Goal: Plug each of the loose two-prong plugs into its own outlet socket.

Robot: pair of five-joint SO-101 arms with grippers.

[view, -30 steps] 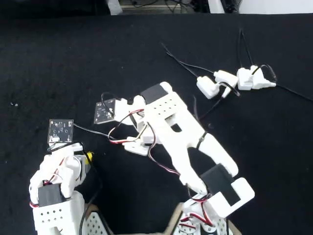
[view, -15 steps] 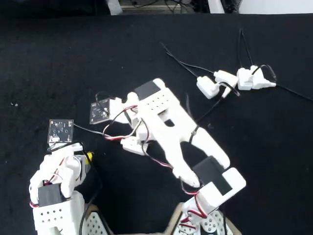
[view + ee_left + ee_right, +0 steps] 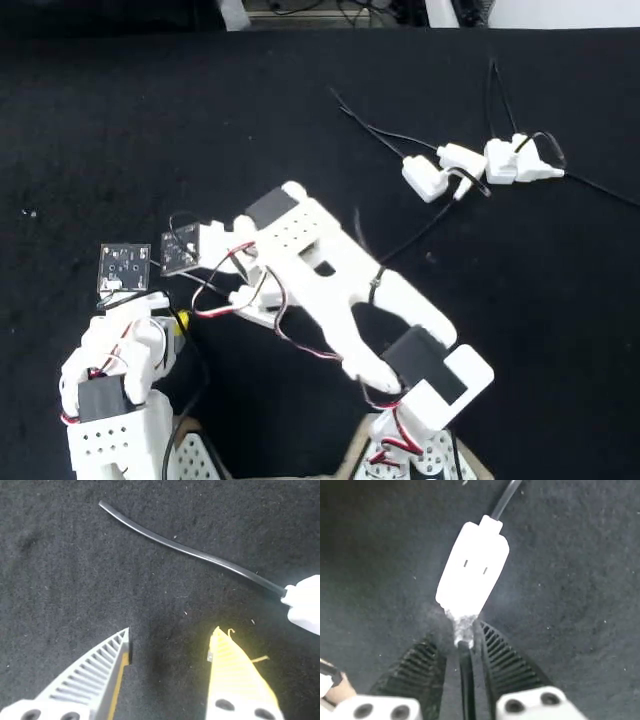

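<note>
The desk (image 3: 150,120) is covered in black, felt-like cloth. In the high view the right arm (image 3: 330,270), white plastic strung with red and black wires, stretches from the bottom centre to left of centre. It ends beside the folded left arm (image 3: 110,380) at the lower left. Four white pieces (image 3: 480,165) on thin black leads lie clustered at the upper right, well apart from both arms.

The right gripper (image 3: 460,635) has ribbed black jaws drawn narrow, pinching the near end of a white socket (image 3: 472,570). The socket is smooth, rounded and oblong, with two slim slots in its face, and a black cord (image 3: 505,495) leaves its far end.

The left gripper (image 3: 171,630) sits over the cloth with its jaws wide apart, one ribbed and pale, the other yellow. Beyond them a bare-ended cord (image 3: 190,552) curves across the cloth into a white body (image 3: 305,605) at the frame's edge.
</note>
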